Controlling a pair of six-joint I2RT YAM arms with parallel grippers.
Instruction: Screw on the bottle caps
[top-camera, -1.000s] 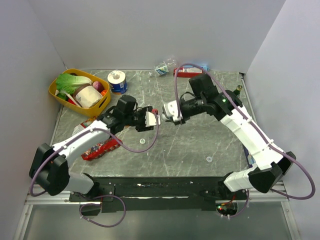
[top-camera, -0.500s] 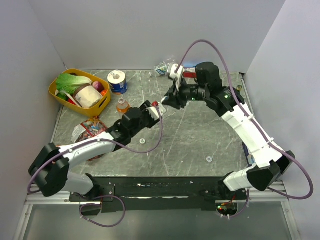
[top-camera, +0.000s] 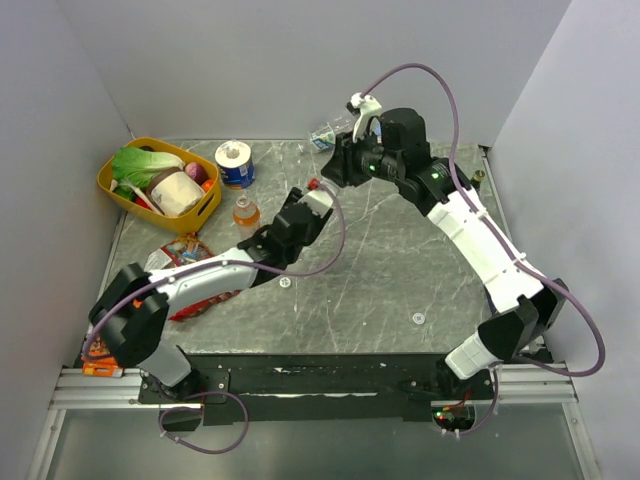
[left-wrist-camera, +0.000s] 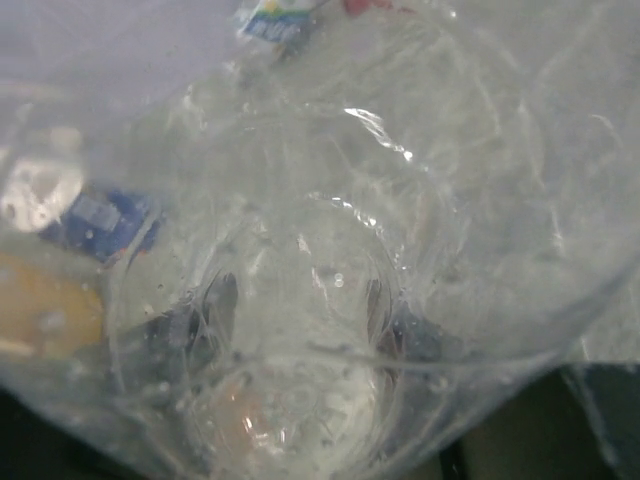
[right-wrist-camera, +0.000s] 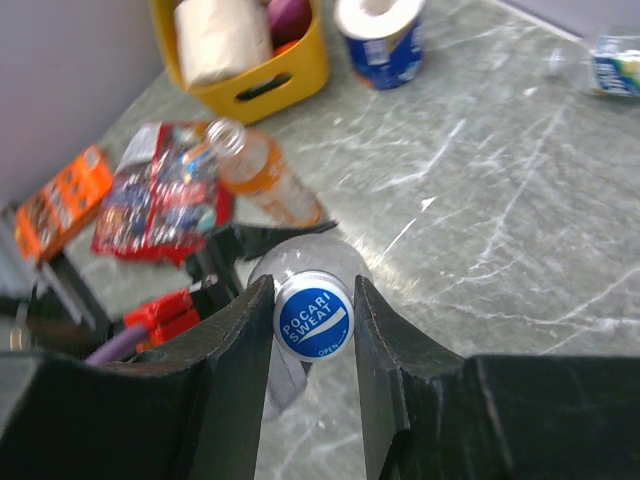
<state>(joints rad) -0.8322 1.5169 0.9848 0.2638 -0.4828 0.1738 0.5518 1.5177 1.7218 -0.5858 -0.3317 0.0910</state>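
A clear plastic bottle (right-wrist-camera: 300, 262) is held between the two grippers above the table's back middle. My left gripper (top-camera: 312, 200) is shut on its body. In the left wrist view the bottle (left-wrist-camera: 330, 200) fills the frame and the fingers (left-wrist-camera: 216, 306) show through it. My right gripper (right-wrist-camera: 313, 318) is shut on the blue cap (right-wrist-camera: 313, 318) marked POCARI SWEAT, which sits on the bottle's neck. The orange drink bottle (top-camera: 246, 212) stands uncapped on the table, left of the grippers. The water bottle (top-camera: 328, 133) with a blue-white label lies at the back wall.
A yellow basket (top-camera: 206, 207) of groceries stands back left, with a paper roll on a blue can (top-camera: 235, 163) beside it. Red snack packets (top-camera: 195, 290) lie under the left arm. Small white caps lie on the table (top-camera: 284, 282) (top-camera: 419, 319). A green glass bottle (top-camera: 478, 181) stands at the right edge.
Both grippers moved toward the back of the table with the clear bottle between them. The left arm stretched forward and uncovered the orange bottle. The right wrist rose.
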